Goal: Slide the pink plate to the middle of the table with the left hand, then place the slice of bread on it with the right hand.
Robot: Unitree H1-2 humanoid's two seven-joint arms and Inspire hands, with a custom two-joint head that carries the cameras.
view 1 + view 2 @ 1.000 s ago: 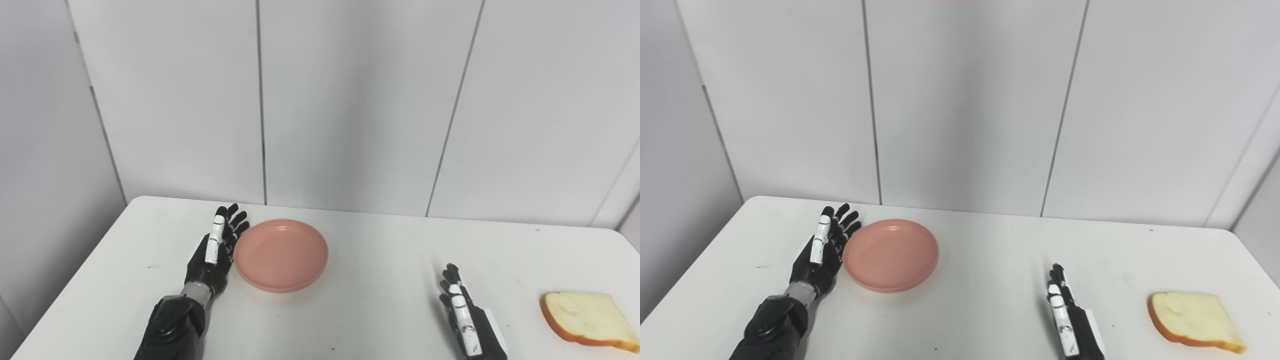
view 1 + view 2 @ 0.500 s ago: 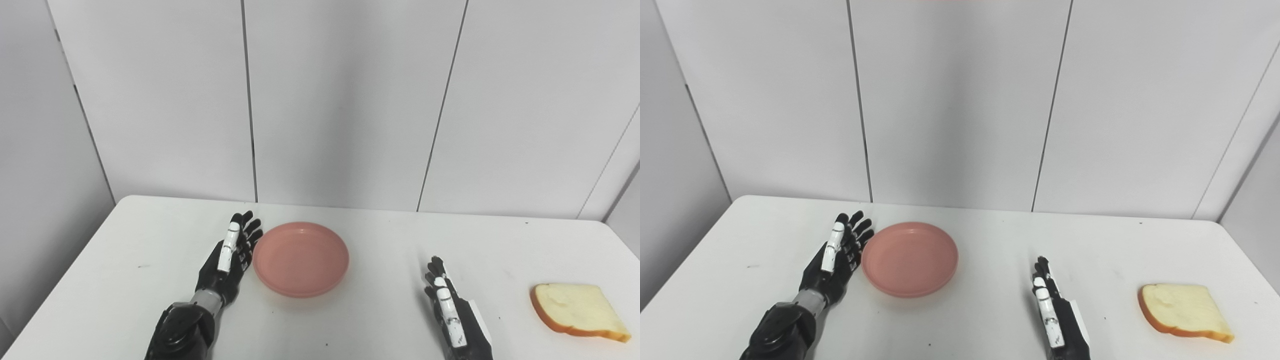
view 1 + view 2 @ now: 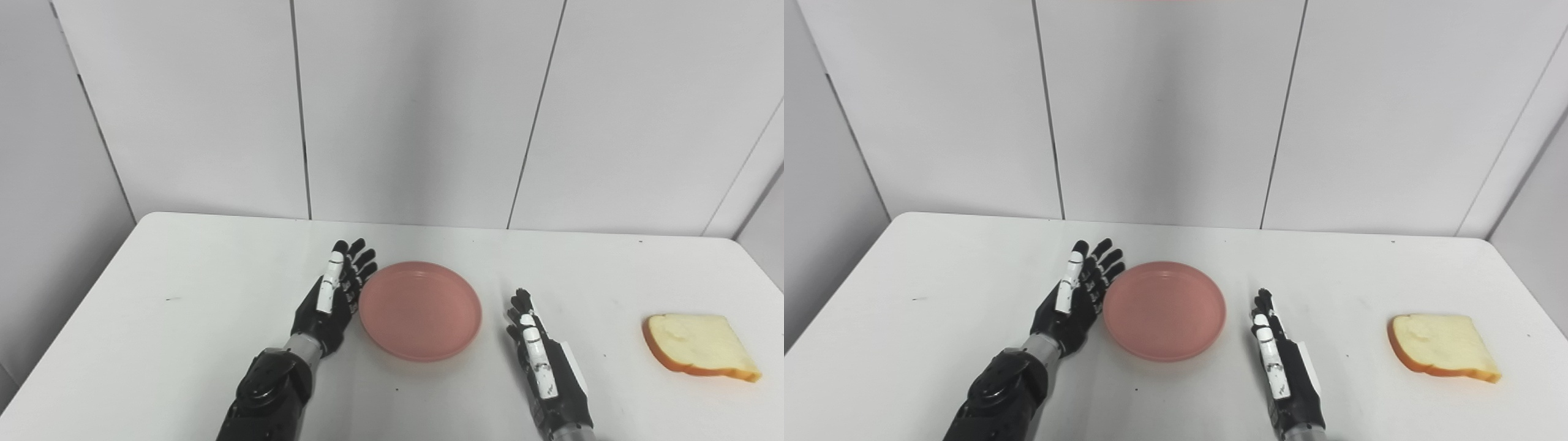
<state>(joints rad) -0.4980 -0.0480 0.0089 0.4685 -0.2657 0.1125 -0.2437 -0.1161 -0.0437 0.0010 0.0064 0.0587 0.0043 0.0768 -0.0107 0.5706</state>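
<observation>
The pink plate (image 3: 420, 310) lies empty near the middle of the white table (image 3: 184, 294). My left hand (image 3: 331, 297) stands on edge, open, with its palm against the plate's left rim. To the right of the plate my right hand (image 3: 542, 361) also stands on edge and open, a small gap away from the rim, holding nothing. The slice of bread (image 3: 698, 346) lies flat near the table's right edge, well to the right of the right hand. In the right eye view the plate (image 3: 1164, 310) and bread (image 3: 1442, 347) show the same layout.
White wall panels (image 3: 416, 110) rise directly behind the table's far edge. A few small dark specks mark the tabletop. Bare table surface stretches between the right hand and the bread, and to the left of the left hand.
My left hand has pushed the pink plate rightward toward the table's middle. The plate now sits close to my right hand. The camera view has also shifted.
</observation>
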